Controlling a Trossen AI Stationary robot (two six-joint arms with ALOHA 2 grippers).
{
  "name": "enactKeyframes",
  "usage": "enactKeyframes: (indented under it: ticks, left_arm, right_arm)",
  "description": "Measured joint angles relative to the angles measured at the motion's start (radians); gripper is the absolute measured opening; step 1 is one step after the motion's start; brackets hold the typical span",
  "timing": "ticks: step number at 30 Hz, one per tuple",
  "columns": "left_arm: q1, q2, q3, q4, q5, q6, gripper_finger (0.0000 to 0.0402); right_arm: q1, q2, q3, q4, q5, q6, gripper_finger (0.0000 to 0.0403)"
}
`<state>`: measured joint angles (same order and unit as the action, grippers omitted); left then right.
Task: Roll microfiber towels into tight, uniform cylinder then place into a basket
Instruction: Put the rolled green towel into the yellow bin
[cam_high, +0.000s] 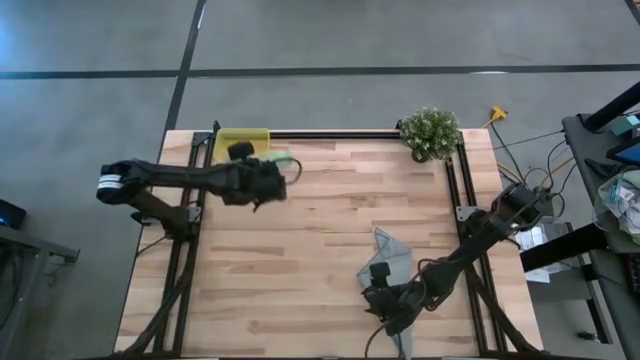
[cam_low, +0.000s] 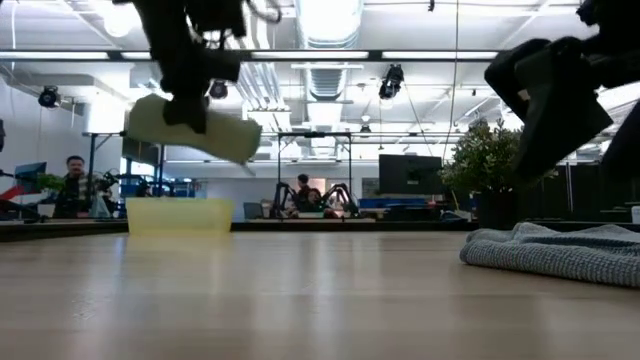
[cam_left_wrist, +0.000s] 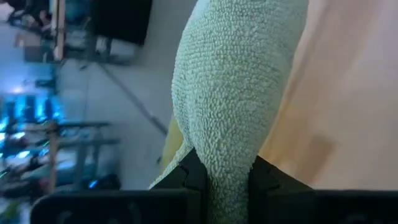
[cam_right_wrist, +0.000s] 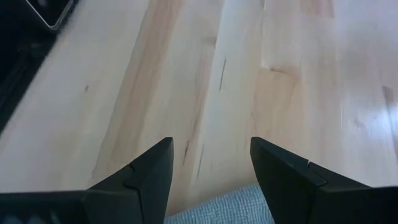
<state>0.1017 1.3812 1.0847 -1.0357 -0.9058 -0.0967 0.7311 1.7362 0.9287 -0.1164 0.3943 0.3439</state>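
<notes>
Green towel (cam_low: 192, 127), apparently rolled, hangs pinched in the left tool (cam_high: 262, 180) near the basket (cam_high: 241, 142); grey-blue towel (cam_high: 391, 252) lies unrolled under the wide right tool (cam_high: 385, 300).

Light green towel (cam_low: 195, 128) is rolled up and hanging in the air, tilted, just above the yellow basket (cam_low: 180, 215). Grey-blue towel (cam_low: 555, 250) lies crumpled flat on the tabletop, well apart.

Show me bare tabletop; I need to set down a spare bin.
Bare wood spans the middle, between the plant and the grey towel, and the whole near-left corner. Crowded: the far-left corner, where the left tool holds the green towel by the basket.
</notes>
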Motion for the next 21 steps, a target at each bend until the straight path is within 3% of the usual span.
enactKeyframes:
  ticks: [4, 10, 13, 17, 21]
  left_arm:
    - [0.126, -0.074, -0.104, 0.158, 0.012, 0.172, 0.0028]
    - [0.295, -0.205, -0.282, 0.623, 0.201, 0.616, 0.0028]
    - [0.401, -0.256, -0.346, 0.776, 0.272, 0.783, 0.0028]
    - [0.552, -0.282, -0.393, 0.872, 0.452, 0.844, 0.0028]
    - [0.667, -0.247, -0.435, 0.908, 0.51, 0.873, 0.0028]
  right_arm:
    - [0.0, 0.015, 0.0, 0.006, 0.008, -0.002, 0.0209]
    - [0.0, 0.03, 0.0, 0.02, 0.029, -0.024, 0.0209]
    - [-0.003, 0.032, 0.0, 0.021, 0.037, -0.032, 0.0209]
    - [-0.007, 0.032, 0.0, 0.024, 0.074, -0.064, 0.0209]
    - [-0.015, 0.032, 0.0, 0.025, 0.135, -0.109, 0.0209]
